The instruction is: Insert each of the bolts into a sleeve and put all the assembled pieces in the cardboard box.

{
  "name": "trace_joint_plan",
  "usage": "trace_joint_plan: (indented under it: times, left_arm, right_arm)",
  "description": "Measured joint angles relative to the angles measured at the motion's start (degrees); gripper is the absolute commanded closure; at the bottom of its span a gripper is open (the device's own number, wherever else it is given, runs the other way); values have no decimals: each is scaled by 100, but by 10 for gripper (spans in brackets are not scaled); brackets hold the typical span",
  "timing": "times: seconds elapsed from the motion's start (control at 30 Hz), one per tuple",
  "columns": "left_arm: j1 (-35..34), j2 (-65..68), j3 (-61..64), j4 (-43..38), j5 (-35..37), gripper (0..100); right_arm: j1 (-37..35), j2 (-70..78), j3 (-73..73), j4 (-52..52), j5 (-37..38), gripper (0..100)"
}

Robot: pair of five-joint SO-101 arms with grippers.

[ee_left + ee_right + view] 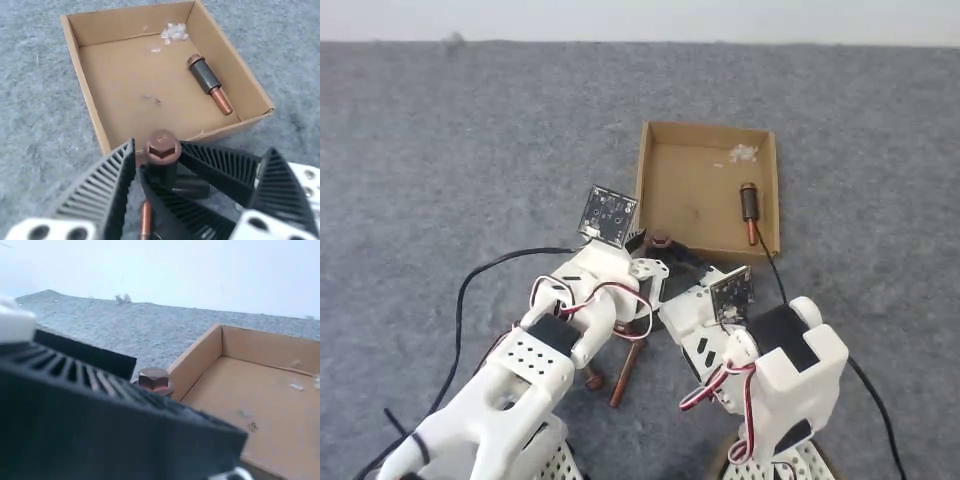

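Observation:
A copper bolt (162, 148) stands head-up in a dark sleeve (187, 184), just outside the near wall of the cardboard box (90, 100). My right gripper (164, 161) is shut on the sleeve, coming in from the side. My left gripper (202, 147) is open, its ribbed fingers (102, 192) spread wide on either side of that grip. In the high view both grippers meet at the bolt head (660, 241) by the box (645, 185). The right wrist view has the bolt head (154, 380) poking above my own black finger (125, 410). One assembled bolt and sleeve (750, 212) lies inside the box.
A loose copper bolt (625, 372) and a shorter copper piece (592, 380) lie on the grey carpet under the left arm. White crumbs (744, 153) sit in the box's far corner. A black cable (480, 275) curves to the left of the arms.

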Motion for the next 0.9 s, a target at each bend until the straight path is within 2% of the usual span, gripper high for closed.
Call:
trace_joint_plan:
  times: [0.1,0.37,0.6,0.9]
  left_arm:
    - [-26,0,0,0,79,691]
    - [-721,0,-237,0,176,994]
    - [-545,0,-246,185,176,985]
    - [-695,0,-431,633,123,985]
  right_arm:
    - [0,0,0,0,0,993]
    - [0,0,0,0,0,993]
    - [0,0,0,0,0,993]
    - [141,0,0,0,0,993]
